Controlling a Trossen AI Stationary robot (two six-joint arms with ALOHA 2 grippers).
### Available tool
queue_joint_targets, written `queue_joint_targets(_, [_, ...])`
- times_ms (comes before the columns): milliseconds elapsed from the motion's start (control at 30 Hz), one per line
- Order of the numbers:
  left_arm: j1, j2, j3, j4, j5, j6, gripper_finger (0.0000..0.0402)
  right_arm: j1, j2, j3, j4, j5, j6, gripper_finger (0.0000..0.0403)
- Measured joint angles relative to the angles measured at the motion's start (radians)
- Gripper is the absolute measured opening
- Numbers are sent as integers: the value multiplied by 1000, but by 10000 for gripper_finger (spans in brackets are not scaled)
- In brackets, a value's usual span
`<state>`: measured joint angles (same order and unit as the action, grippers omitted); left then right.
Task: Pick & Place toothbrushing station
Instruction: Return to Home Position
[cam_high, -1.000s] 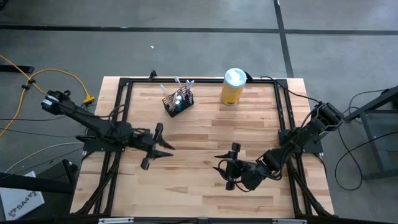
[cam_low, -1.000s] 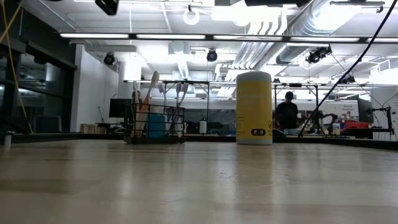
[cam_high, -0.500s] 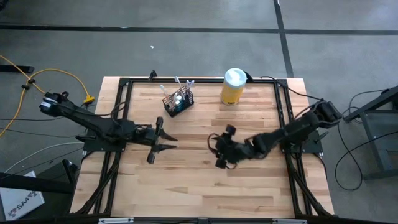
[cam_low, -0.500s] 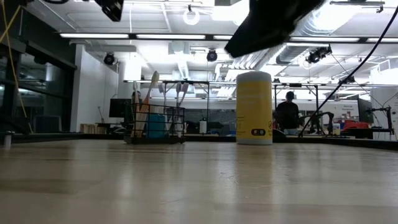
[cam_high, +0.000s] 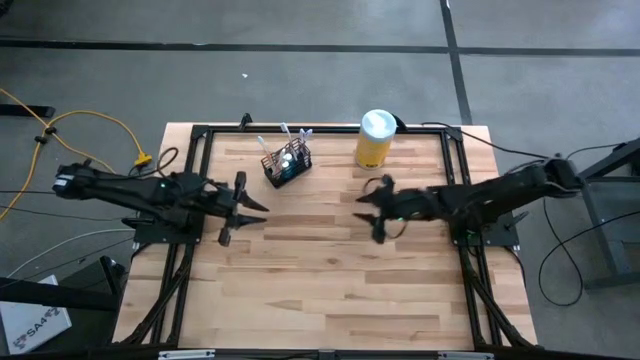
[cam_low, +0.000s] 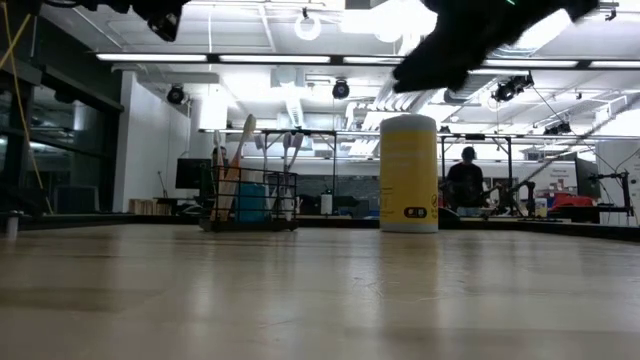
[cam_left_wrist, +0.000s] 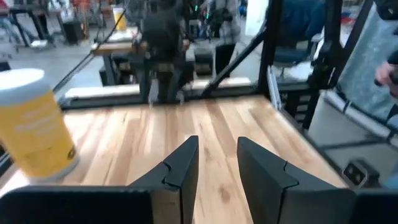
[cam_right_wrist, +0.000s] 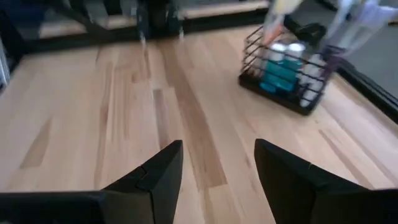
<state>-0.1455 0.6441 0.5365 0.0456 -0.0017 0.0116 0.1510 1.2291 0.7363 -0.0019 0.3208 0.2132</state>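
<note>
Right arm has swung across since a second ago: its right pincer (cam_high: 365, 208), then far off on the station's near right, now hangs closer to the toothbrushing station (cam_high: 287, 163), still to its right and towards the front. Left arm has drawn back a little, and the left pincer (cam_high: 255, 208) has come nearer the station, to its near left. Station and yellow canister (cam_high: 374, 140) have not shifted.

Left pincer: fingers parted by a narrow gap, nothing between them, as its own wrist view shows (cam_left_wrist: 217, 142). Right pincer: fingers spread wider, likewise empty (cam_right_wrist: 219, 144). Both hang clear above the surface (cam_high: 320, 280), touching nothing.

Station stands upright near the far edge of the surface, with toothbrushes (cam_low: 246, 135) rising from its open top and teal and white items inside (cam_right_wrist: 289, 71). Canister stands to the station's right, well apart from it, its white lid on. In the low view the station (cam_low: 250, 200) and canister (cam_low: 408, 172) appear side by side.
</note>
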Motion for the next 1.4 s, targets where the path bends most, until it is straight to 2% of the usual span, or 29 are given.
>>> queue_joint_targets(133, [6, -49, -1, -95, 0, 0, 106, -44, -201, -227, 132, -42, 21, 192])
queue_joint_targets(267, [-1, -62, -2, -151, 0, 0, 106, -78, -387, -396, 193, -72, 53, 192])
queue_joint_targets(400, [-15, -63, -3, -152, 1, 28, 106, -99, -544, -482, 198, -108, 56, 192])
queue_joint_targets(600, [-20, -62, -14, -162, 4, 7, 106, -108, -722, -526, 125, -123, 54, 192])
queue_joint_targets(800, [-54, -62, -109, -80, 7, -10, 106, -107, -819, -526, 62, -183, 53, 192])
queue_joint_targets(1000, [-61, -78, -233, 76, -3, -31, 106, -99, -832, -526, 58, -250, 73, 192])
queue_joint_targets(1200, [-61, -98, -318, 157, -3, -68, 106, -53, -823, -589, 134, -241, 82, 192])
queue_joint_targets(1400, [-61, -99, -328, 176, -3, -72, 106, -37, -839, -679, 203, -164, 123, 192])
